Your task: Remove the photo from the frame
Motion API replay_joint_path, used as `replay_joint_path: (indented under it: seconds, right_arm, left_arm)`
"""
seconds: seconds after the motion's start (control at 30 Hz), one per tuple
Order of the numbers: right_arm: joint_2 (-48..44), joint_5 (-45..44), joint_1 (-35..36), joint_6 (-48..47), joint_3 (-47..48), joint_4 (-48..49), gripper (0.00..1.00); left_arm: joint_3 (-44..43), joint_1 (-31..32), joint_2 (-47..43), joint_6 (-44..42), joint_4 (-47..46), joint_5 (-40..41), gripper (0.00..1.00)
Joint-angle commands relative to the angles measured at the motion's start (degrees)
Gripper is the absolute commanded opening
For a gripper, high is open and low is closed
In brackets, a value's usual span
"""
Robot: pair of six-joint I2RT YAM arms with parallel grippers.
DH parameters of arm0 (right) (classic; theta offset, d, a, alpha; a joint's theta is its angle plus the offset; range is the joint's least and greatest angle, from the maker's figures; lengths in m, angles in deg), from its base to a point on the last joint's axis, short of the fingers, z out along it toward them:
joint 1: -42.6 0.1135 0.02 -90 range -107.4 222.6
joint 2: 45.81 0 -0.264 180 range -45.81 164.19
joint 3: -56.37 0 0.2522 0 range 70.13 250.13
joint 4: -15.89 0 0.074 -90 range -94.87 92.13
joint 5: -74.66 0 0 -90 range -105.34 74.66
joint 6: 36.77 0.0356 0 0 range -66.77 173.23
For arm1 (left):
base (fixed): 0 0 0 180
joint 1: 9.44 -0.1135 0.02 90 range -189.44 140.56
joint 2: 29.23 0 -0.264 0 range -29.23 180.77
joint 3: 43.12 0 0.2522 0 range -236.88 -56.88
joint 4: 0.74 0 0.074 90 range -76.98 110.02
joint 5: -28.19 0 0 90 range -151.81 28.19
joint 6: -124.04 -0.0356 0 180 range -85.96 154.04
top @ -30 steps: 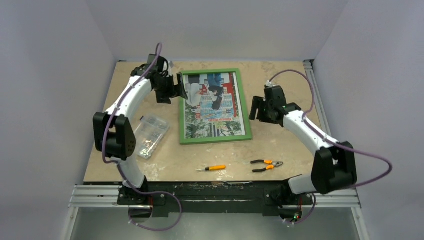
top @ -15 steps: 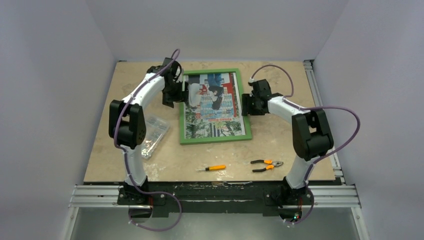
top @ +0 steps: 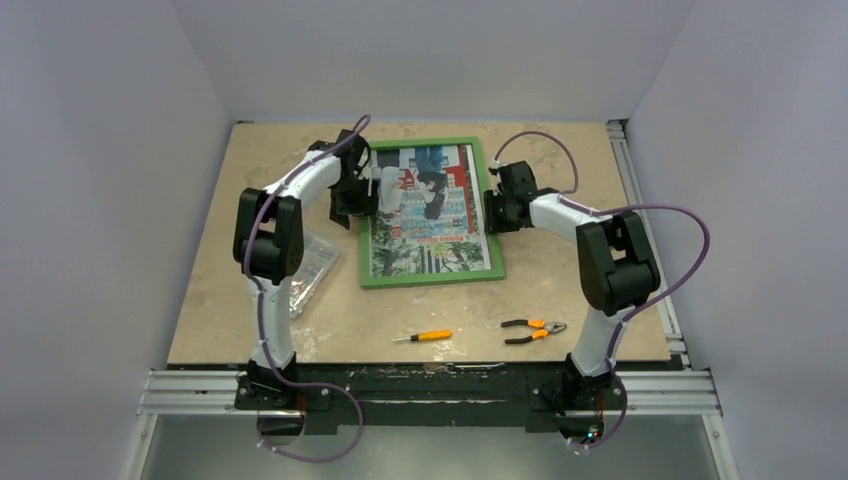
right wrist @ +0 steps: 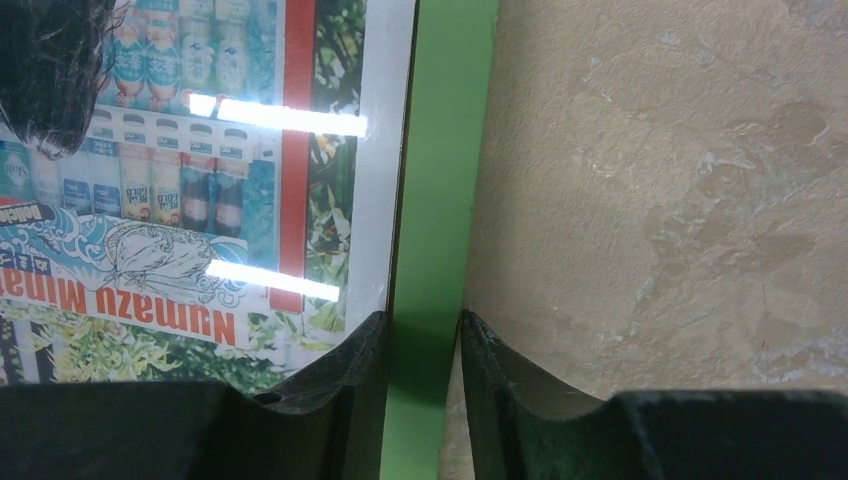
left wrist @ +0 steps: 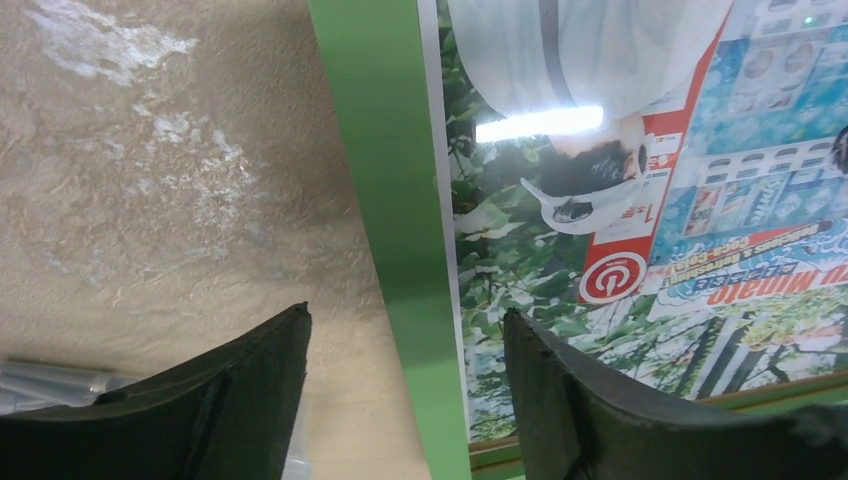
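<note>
The frame, with its narrow green border, lies flat at the middle back of the table. The colourful photo sits inside it, face up. My left gripper is open over the frame's left border. In the left wrist view the green border runs between the wide-apart fingers, with the photo to the right. My right gripper is at the right border. In the right wrist view its fingers are close on either side of the green border, beside the photo.
A clear plastic box with small parts lies left of the frame, near the left arm. An orange-handled screwdriver and orange pliers lie near the table's front edge. Walls enclose the table on three sides.
Both arms have come down to the frame. The left gripper has lowered over the left border; the right gripper has moved from the bare table onto the right border.
</note>
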State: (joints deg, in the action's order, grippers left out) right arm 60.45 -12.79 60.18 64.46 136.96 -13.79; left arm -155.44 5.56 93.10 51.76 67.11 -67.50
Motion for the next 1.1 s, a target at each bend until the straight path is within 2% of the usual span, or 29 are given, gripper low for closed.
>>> replay_joint_path:
  seconds: [0.0, 0.13, 0.27, 0.4, 0.6, 0.77, 0.93, 1.07]
  right_arm:
    - [0.8, -1.4, 0.3, -1.8, 1.3, 0.4, 0.27]
    - [0.2, -2.2, 1.0, -2.1, 1.5, 0.2, 0.23]
    - [0.6, -4.9, 2.7, -2.3, 4.9, -3.1, 0.09]
    - [0.7, -10.1, 4.4, -2.5, 9.4, -7.9, 0.0]
    - [-1.3, -12.7, 5.0, -1.4, 12.5, -11.6, 0.0]
    - [-3.9, -13.3, 5.0, -0.4, 13.4, -13.4, 0.0]
    - [-7.2, -22.5, 4.5, 1.3, 13.4, -16.4, 0.0]
    - [-10.5, -29.3, 3.3, 3.0, 10.6, -15.1, 0.0]
  left_arm:
    - [-1.6, 0.2, 1.1, -1.4, -0.7, -0.4, 0.63]
    - [-1.0, 0.4, 0.0, -1.5, -1.6, -1.8, 0.45]
    - [-1.1, 0.6, -1.1, -2.1, -2.1, -3.5, 0.21]
    - [-1.2, 0.5, -4.2, -2.3, -2.2, -3.0, 0.06]
    - [-0.4, 0.5, -9.6, -1.7, -3.0, -5.0, 0.0]
    - [2.4, 0.7, -15.6, 0.3, -6.0, -8.4, 0.0]
    - [3.7, 2.6, -16.9, 4.9, -9.4, -13.1, 0.0]
    - [3.4, 6.1, -15.7, 10.0, -13.9, -14.9, 0.0]
